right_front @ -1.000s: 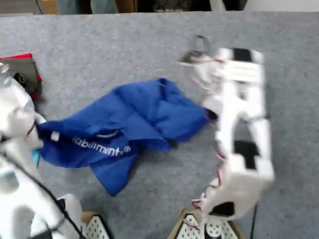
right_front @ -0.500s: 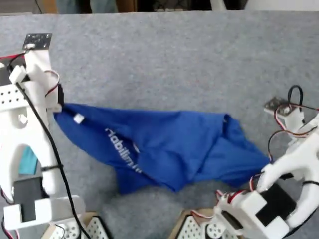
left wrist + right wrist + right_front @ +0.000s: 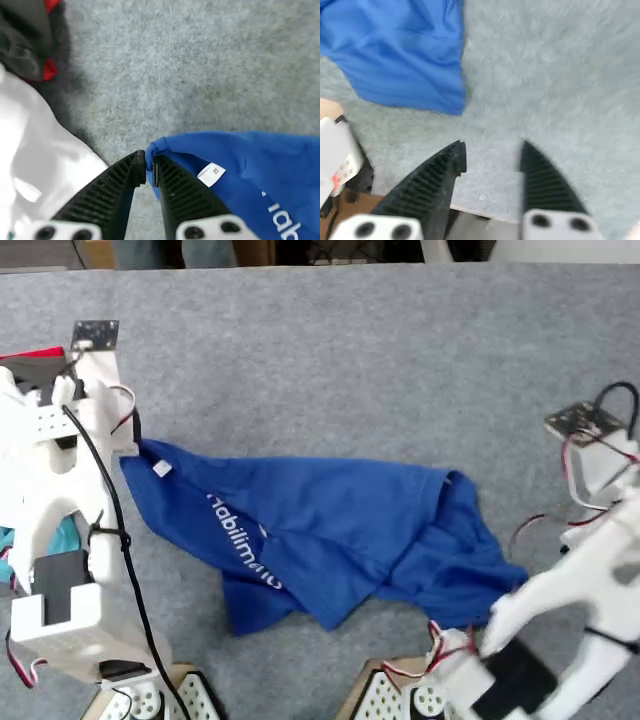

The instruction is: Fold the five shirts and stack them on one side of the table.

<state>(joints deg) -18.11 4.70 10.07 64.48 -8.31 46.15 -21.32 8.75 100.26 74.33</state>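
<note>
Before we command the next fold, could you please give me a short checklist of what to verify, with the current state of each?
1. Left gripper pinching the blue shirt at its corner: ok.
2. Right gripper holding the shirt: not ok, open over bare table.
3. Shirt lying flat: not ok, bunched at the end nearer the right gripper.
4. Shirt apart from the red-and-black garment: ok.
5. That garment folded: cannot tell.

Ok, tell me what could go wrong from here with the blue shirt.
1. The left gripper pinches only the very corner of the shirt; a pull could slip it free.
2. The right gripper is open over bare table, off the shirt, whose side there lies bunched; folding now may trap creases.
3. The dark and red garment lies close by the left gripper and might get dragged.
</note>
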